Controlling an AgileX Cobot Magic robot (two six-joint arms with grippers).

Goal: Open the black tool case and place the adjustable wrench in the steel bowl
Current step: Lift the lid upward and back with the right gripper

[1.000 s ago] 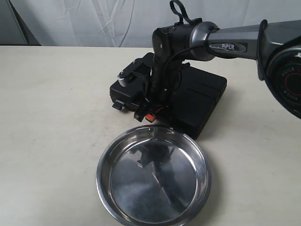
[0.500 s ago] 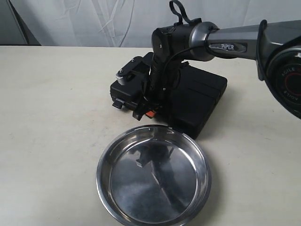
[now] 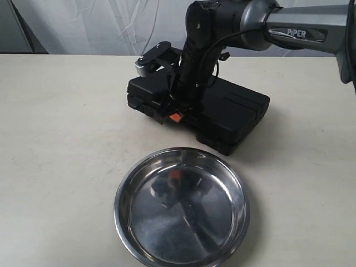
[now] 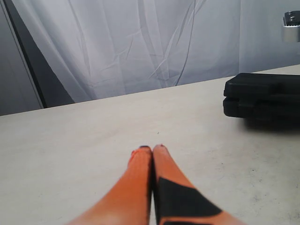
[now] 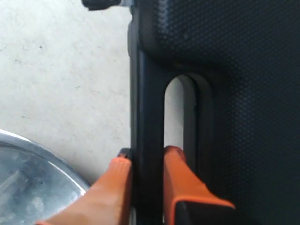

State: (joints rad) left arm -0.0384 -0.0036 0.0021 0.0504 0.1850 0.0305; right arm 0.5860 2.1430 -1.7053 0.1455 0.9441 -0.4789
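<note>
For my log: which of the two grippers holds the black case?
The right gripper: its orange fingers clasp the handle of the black case. The left gripper is shut, empty, above the table.

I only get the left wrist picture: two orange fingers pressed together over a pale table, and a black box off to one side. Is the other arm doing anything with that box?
Observer: Yes. The right gripper is clamped on the black tool case by its handle bar, with one finger poking through the handle slot.
Visitor: Where is the stuff from the box meant to go? I see no container.
Observer: There is one outside your picture. A shiny steel bowl sits just in front of the case, apart from it, and holds nothing but reflections.
</note>
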